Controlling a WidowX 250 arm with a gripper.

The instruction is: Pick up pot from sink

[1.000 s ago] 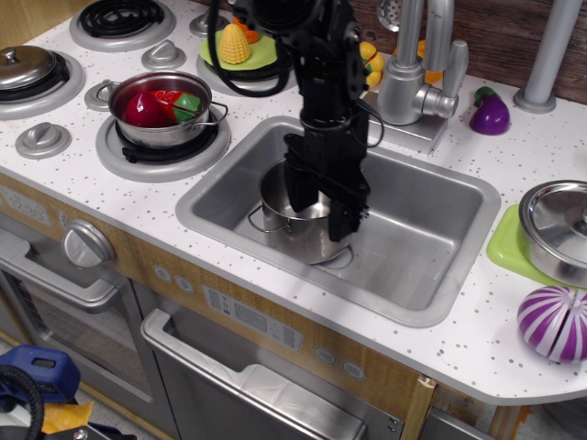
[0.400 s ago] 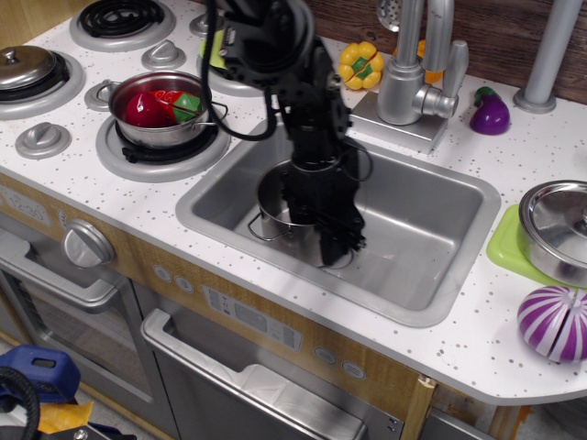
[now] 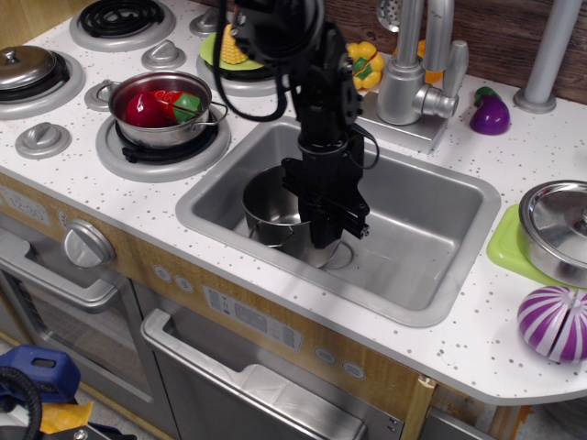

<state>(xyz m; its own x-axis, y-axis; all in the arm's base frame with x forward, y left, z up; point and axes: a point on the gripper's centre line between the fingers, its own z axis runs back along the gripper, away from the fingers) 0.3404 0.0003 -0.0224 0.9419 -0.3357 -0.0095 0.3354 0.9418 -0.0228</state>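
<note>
My black arm comes down from the upper middle of the frame, cables looping at its left side, wrist pointing steeply downward. My tool sits at frame centre, its dark fingers drawn close together, their tips pointing down.

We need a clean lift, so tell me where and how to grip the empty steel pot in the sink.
Grip the pot by its rim, coming straight down from above with one finger inside and one outside the thin wall. It looks roughly upright and lidless, so the open rim is exposed. The sink walls block side approaches. The gripper is already at the right rim; its grasp is hidden.
</note>
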